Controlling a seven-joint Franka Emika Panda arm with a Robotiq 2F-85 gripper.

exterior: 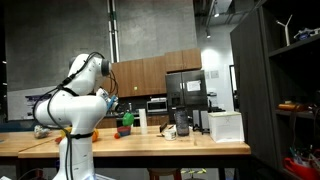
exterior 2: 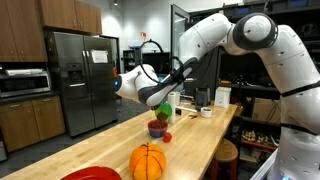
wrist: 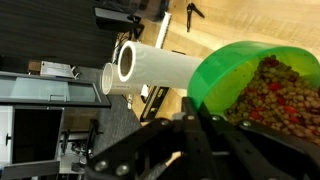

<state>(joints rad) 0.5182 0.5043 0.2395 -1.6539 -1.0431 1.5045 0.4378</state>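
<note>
Operator: Kitchen backdrop, long wooden counter (exterior 2: 212,135). Walk me across it.

Arm: From the left in an exterior view: microwave (exterior 2: 22,82), steel fridge (exterior 2: 85,75), then on the wood an orange pumpkin (exterior 2: 148,162), a dark bowl (exterior 2: 158,128) and, farther along, a white cup (exterior 2: 206,112).

Operator: And your end?

Arm: In the wrist view a white roll (wrist: 155,68) sits left. My gripper (wrist: 200,122) is clamped on a green cup (wrist: 235,70), tipped just above that bowl, with brown and red pellets (wrist: 275,95) at its mouth.

Operator: Handling advice?

Arm: I'd judge a tight grip, a slow wrist roll and the lip held over the bowl's middle, so nothing bounces onto the counter.
</note>
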